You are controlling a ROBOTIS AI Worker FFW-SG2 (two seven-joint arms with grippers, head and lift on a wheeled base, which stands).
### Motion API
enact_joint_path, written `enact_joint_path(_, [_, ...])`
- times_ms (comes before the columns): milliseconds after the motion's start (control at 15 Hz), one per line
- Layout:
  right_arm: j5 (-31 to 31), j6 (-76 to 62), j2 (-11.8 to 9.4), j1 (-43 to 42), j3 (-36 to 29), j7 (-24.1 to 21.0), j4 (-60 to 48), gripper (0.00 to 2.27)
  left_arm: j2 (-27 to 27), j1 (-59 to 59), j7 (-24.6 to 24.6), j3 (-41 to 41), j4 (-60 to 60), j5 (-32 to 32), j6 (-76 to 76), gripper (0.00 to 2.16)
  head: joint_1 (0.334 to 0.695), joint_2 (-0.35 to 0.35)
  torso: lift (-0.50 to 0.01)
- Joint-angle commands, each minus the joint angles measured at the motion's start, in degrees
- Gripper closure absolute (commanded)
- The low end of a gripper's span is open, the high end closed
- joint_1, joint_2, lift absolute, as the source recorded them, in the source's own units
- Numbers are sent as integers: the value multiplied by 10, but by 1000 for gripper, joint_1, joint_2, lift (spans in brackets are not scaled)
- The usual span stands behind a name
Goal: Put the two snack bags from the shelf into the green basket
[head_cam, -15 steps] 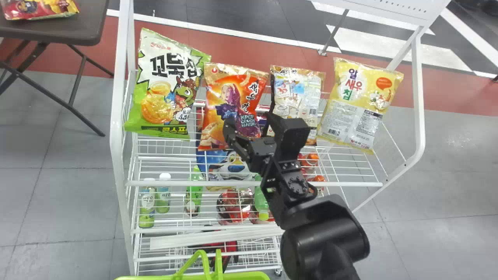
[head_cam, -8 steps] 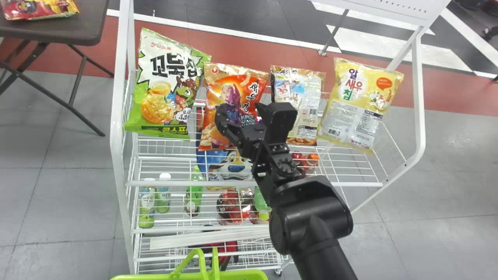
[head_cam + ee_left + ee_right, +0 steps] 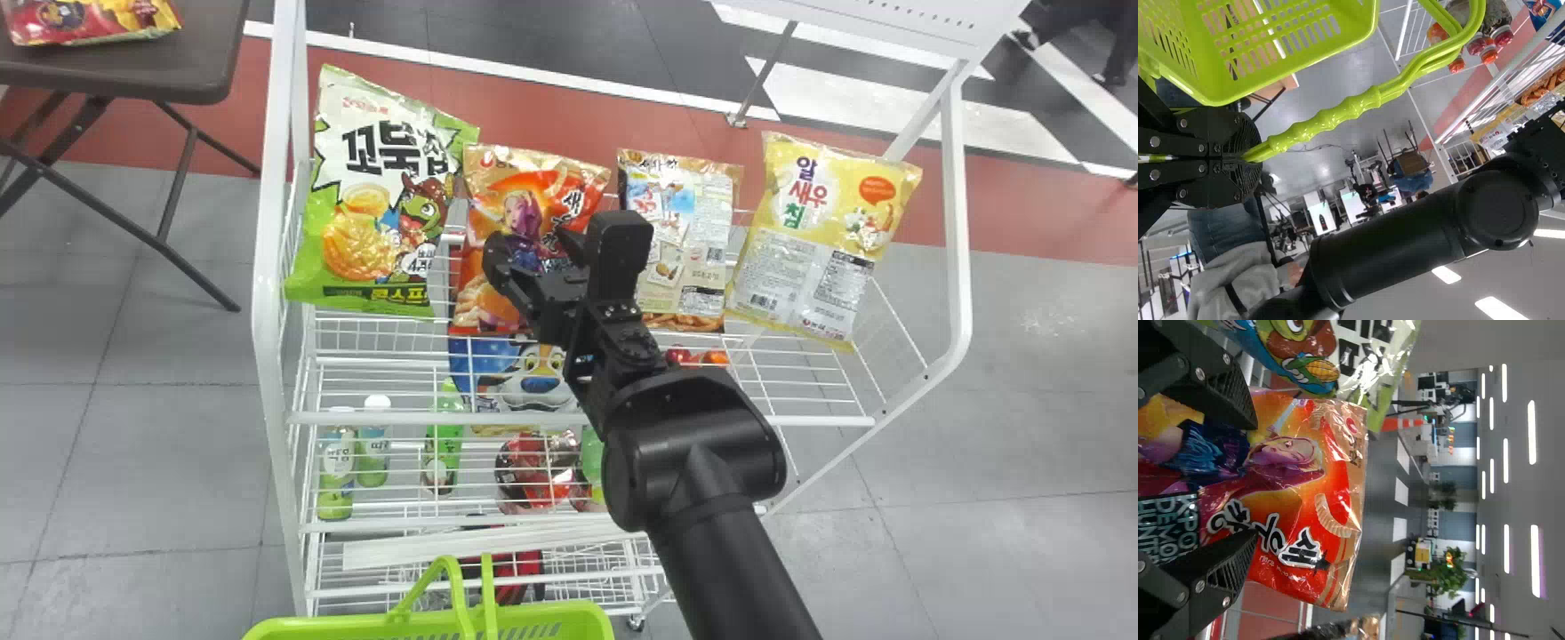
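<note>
One right arm [image 3: 711, 533] aslant, gripper [image 3: 531, 240] at orange bag [image 3: 533, 178]

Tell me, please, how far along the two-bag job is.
No transfer looks done: the orange bag, green bag, beige bag and yellow bag stand on the shelf. In hand, the left gripper holds the handle of the green basket; the right gripper has its jaws open at the orange bag. Remaining: probably grasping and delivering both bags.

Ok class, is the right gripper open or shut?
Open: the right gripper has its fingers apart, the orange snack bag showing between them.
</note>
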Motion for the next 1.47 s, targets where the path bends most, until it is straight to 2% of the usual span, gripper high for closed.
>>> enact_joint_path(0, [1, 20, 2, -5, 1, 0, 5, 1700, -1, 0, 0, 3, -1, 2, 0, 2142, 695, -350, -2])
enact_joint_path(67, [2, 20, 3, -5, 1, 0, 4, 1966, 0, 1, 0, 3, -3, 2, 2, 2142, 695, -350, -2])
enact_joint_path(267, [4, 10, 2, 6, 2, 0, -11, 2115, -2, 1, 1, 3, -4, 2, 2, 2142, 695, -350, -2])
enact_joint_path(533, [4, 6, 1, 36, -4, -1, -59, 2128, -2, 2, 2, 2, -5, 2, 2, 2142, 695, -350, -2])
enact_joint_path(800, [-2, 31, -7, 90, -15, 0, -155, 2128, -2, 2, 3, -1, -9, -2, 2, 2142, 695, -350, -2])
enact_joint_path(1200, [-54, 236, -48, 202, -59, 18, -392, 2128, -2, 4, 7, -8, -26, -5, 3, 2142, 695, -350, -2])
enact_joint_path(1400, [-77, 368, -60, 274, -113, 56, -518, 2125, -3, 4, 12, -14, -43, -9, 12, 2142, 695, -350, -2])
